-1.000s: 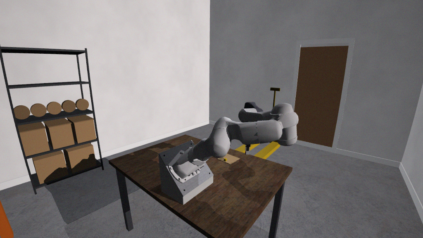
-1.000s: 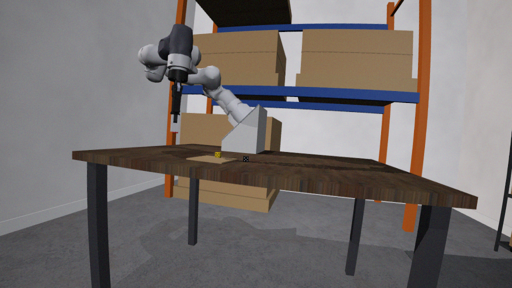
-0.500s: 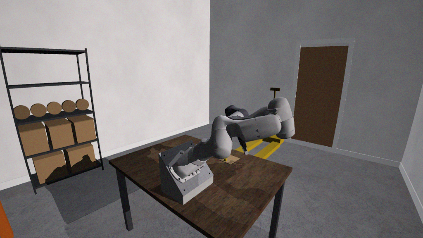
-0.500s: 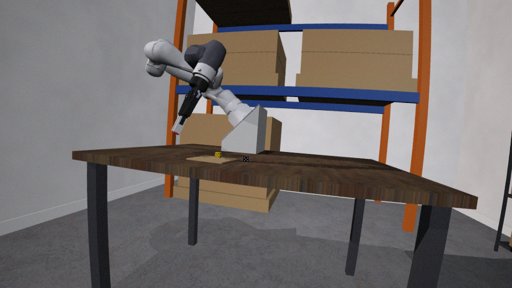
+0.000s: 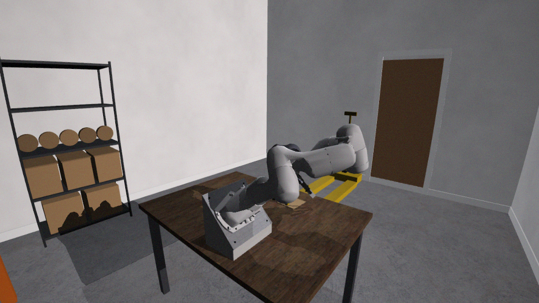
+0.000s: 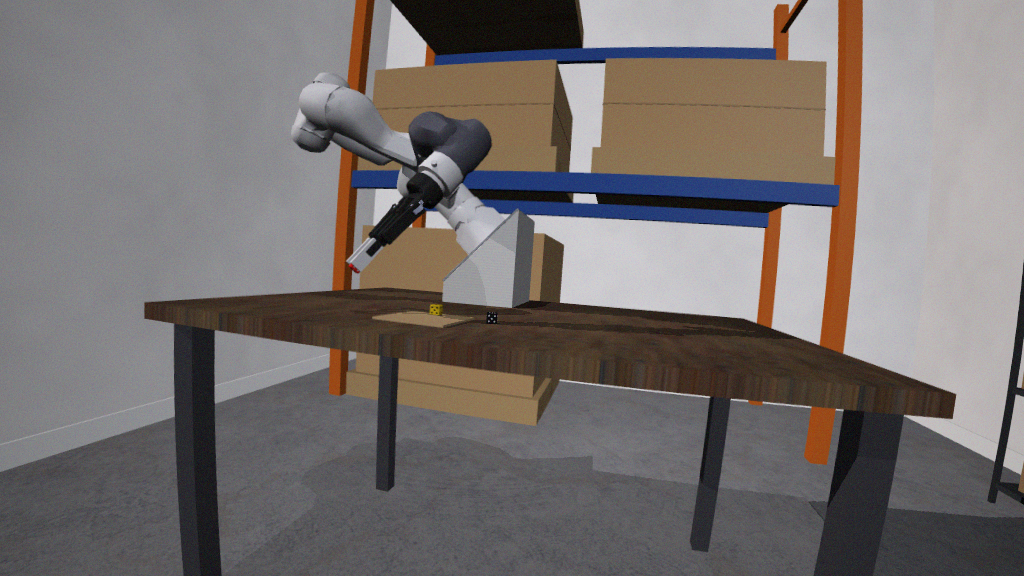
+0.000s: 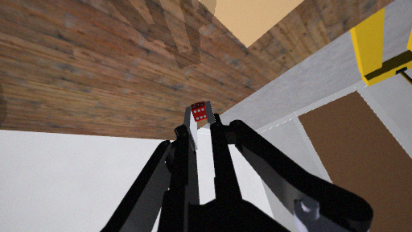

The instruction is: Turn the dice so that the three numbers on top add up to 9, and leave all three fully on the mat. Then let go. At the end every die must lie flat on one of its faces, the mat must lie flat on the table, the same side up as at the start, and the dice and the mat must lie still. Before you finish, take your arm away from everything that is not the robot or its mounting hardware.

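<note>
A Robotiq gripper point(image 5: 312, 195) point(image 6: 355, 266) point(image 7: 200, 112), its fingers nearly closed, grips a red die point(image 6: 353, 268) point(image 7: 199, 112) above a dark wooden table point(image 5: 301, 260) point(image 6: 608, 351) point(image 7: 100, 89) in a concrete-floored room. The gripper slants down from the gray-and-white arm point(image 5: 327, 160) point(image 6: 358, 118), the die well clear of the tabletop. One side of the die, facing the wrist camera, shows six white pips.

On the streaked brown planks, a flat tan mat point(image 5: 296, 203) point(image 6: 422, 318) point(image 7: 257, 16) carries a yellow die point(image 6: 436, 309), while a black die with white pips point(image 6: 491, 318) sits on the wood just beside the mat. Their top numbers are too small to read.

The arm's angled gray mount point(image 5: 241, 241) point(image 6: 486, 275) stands on the table, and shadows fall across the wood. Behind it rises an orange-and-blue rack point(image 6: 839, 286) loaded with large cartons point(image 6: 716, 121). Elsewhere in the room, a black shelf unit point(image 5: 116, 124) holds boxes and round-ended brown items against a pale wall point(image 5: 196, 75); a yellow pallet jack point(image 5: 341, 191) point(image 7: 370, 44) stands on the gray floor point(image 5: 433, 244) point(image 6: 443, 515) near a brown door point(image 5: 408, 120) point(image 7: 362, 149).
</note>
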Motion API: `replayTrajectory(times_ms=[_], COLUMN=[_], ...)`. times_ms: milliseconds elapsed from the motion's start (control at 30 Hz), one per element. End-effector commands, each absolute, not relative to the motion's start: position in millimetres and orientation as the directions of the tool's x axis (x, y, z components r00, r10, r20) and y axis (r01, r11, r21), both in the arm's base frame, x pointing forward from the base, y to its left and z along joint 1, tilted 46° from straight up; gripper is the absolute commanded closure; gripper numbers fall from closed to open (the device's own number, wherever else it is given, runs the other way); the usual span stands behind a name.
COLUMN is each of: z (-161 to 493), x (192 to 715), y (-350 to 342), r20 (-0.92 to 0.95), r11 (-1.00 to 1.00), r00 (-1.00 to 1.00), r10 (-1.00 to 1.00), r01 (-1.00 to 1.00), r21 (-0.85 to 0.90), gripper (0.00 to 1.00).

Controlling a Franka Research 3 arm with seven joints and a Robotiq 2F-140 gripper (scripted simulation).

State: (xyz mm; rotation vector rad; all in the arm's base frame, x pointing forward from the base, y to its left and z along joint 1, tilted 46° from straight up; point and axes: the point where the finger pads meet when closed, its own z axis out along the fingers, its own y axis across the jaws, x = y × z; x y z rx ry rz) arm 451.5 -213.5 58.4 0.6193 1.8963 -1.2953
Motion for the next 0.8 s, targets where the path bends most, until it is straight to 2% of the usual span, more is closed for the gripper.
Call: replayTrajectory(times_ms=[0,400,767], z=[70.8,66.4,63.6], x=[453.6,450.3,449.7], y=[-220.6,-218.2,-220.7], r20=[-0.869,-0.862,-0.861], r11=[0.334,0.336,0.337], r00=[-0.484,-0.384,-0.38], r10=[-0.106,-0.331,-0.339], r01=[0.805,0.805,0.805], r21=[-0.489,-0.488,-0.488], gripper=[0.91,0.91,0.91])
